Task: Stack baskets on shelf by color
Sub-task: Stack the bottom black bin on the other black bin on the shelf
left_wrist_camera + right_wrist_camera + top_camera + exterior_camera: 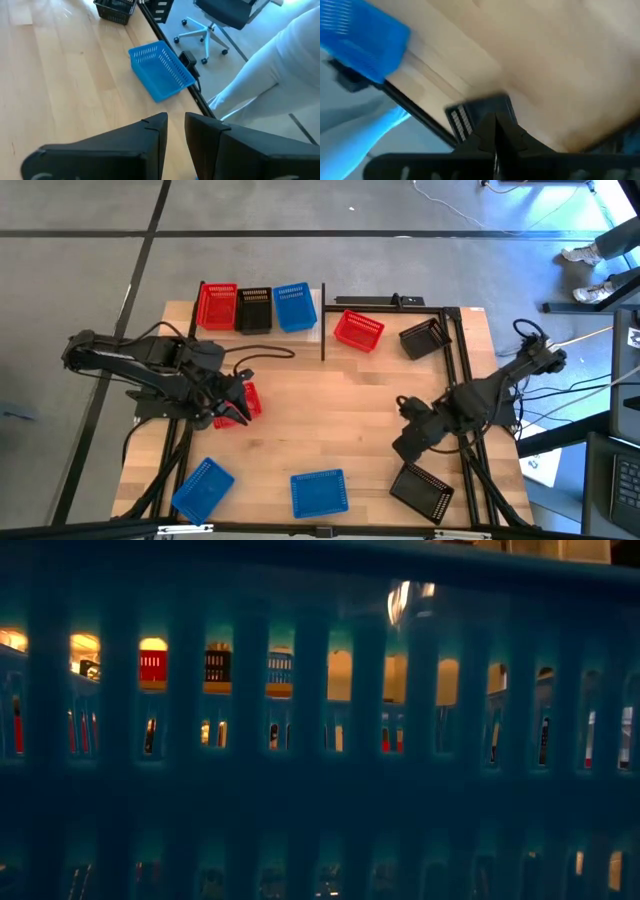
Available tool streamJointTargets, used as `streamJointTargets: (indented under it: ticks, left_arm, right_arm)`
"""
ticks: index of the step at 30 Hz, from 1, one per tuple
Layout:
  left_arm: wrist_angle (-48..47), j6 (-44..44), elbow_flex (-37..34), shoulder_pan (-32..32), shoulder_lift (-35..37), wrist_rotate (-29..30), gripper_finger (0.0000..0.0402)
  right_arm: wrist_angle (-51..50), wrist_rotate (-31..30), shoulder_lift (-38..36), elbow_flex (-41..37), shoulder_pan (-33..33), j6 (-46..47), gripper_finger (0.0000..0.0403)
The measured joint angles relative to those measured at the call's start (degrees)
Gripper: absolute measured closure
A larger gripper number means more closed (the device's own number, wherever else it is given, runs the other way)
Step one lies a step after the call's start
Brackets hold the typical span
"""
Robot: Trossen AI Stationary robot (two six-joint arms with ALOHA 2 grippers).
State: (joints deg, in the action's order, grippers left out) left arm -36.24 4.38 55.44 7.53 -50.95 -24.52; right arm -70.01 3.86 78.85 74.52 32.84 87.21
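Lying well below left pincer (232, 406): red basket (249, 400), pincer slightly parted.

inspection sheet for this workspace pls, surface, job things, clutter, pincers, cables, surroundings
surface: light wood table, black frame rails
job's things: red, black and blue basket in a row on the shelf; six more baskets lie scattered
clutter: nothing seen
grippers: left pincer high above a red basket, empty; right pincer shut, empty
cables: black cable on the table; more cables at the right edge
surroundings: person's shoes, office chair
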Motion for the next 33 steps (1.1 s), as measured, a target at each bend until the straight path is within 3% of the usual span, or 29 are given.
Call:
streamJointTargets:
  ticks: [8,20,33]
  left_arm:
    - [0.0,0.1,0.0,0.0,0.0,1.2,0.0343]
    - [1.5,2.1,0.0,0.0,0.0,2.6,0.0343]
    - [2.3,3.0,0.0,0.0,0.0,2.6,0.0343]
  right_arm:
    - [8.5,10.9,0.1,-11.2,0.4,2.7,0.0387]
    - [15.2,10.9,1.0,-16.5,0.4,-3.7,0.0288]
    - [23.3,12.7,1.8,-24.1,0.8,-3.5,0.0285]
